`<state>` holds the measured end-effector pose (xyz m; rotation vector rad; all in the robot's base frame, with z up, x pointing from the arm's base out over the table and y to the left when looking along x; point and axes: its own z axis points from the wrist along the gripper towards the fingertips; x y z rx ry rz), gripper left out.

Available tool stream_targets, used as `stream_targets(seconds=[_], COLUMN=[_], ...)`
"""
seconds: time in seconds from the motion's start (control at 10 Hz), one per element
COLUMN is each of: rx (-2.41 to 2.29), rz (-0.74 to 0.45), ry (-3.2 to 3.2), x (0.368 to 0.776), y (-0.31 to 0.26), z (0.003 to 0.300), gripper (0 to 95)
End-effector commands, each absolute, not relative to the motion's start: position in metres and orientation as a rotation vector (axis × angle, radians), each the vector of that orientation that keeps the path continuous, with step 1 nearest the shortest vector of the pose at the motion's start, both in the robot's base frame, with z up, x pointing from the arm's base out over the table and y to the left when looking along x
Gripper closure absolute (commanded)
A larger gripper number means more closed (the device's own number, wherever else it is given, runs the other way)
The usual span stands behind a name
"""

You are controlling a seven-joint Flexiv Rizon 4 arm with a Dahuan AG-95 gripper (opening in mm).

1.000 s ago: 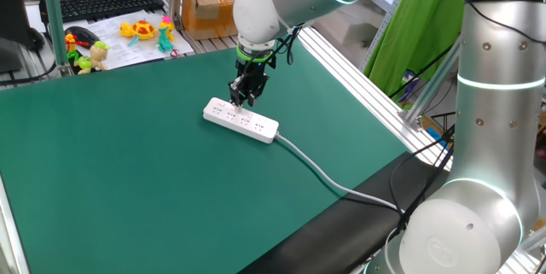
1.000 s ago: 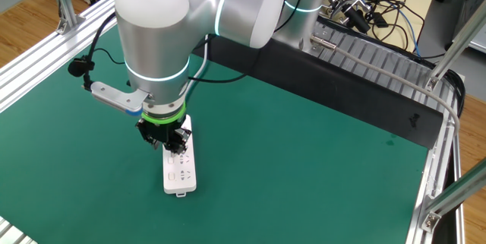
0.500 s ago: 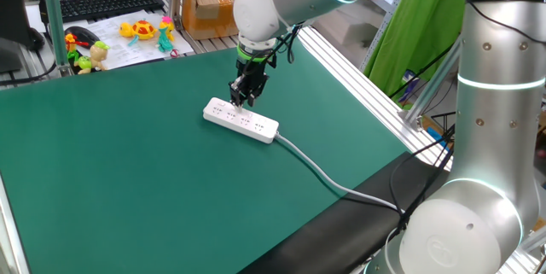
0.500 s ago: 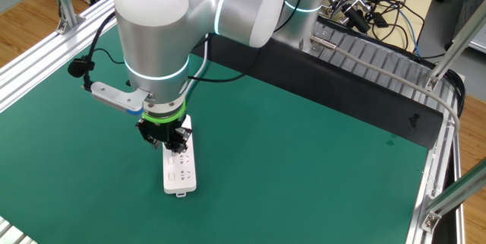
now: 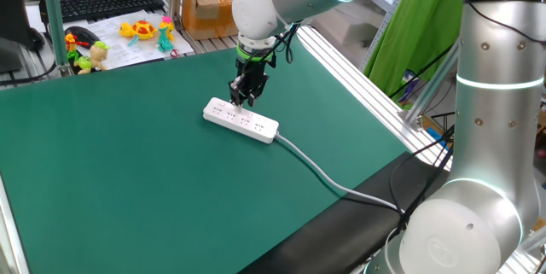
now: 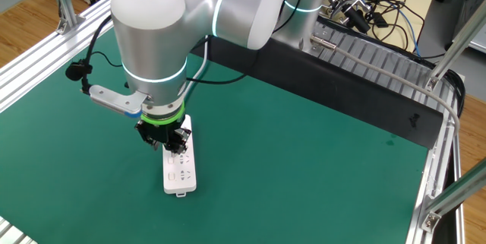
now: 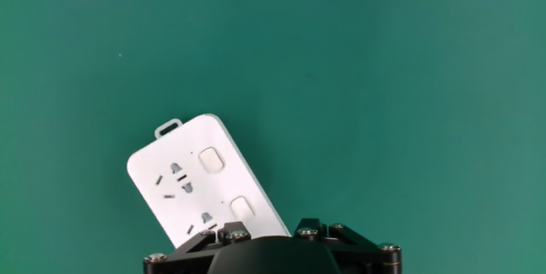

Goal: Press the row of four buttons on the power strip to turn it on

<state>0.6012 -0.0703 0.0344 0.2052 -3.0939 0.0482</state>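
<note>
Hovering over the power strip (image 5: 241, 120), the gripper (image 5: 241, 96) points straight down above the strip's middle; whether the tips touch the strip can't be told. Claw state can't be told either, fingertips hidden in all views. Strip lies flat on the green tabletop (image 5: 128, 180), toward the far edge by the aluminium rail (image 5: 358, 69), cable trailing off to the near right edge. Hand view shows the strip's free end and two of the four buttons (image 7: 212, 161) beside the socket holes. Toys (image 5: 136, 31) and keyboard (image 5: 107, 3) sit beyond the far left corner.
</note>
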Motion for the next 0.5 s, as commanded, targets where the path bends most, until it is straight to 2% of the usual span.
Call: stream_targets(seconds=[0.1, 0.5], rx=[0.085, 0.136], rz=[-0.072, -0.064], ry=[-3.1, -3.106], x=[0.6022, 0.6031], y=[-0.0701, -0.0703], z=[0.0343, 0.0344], gripper=[57.0, 57.0])
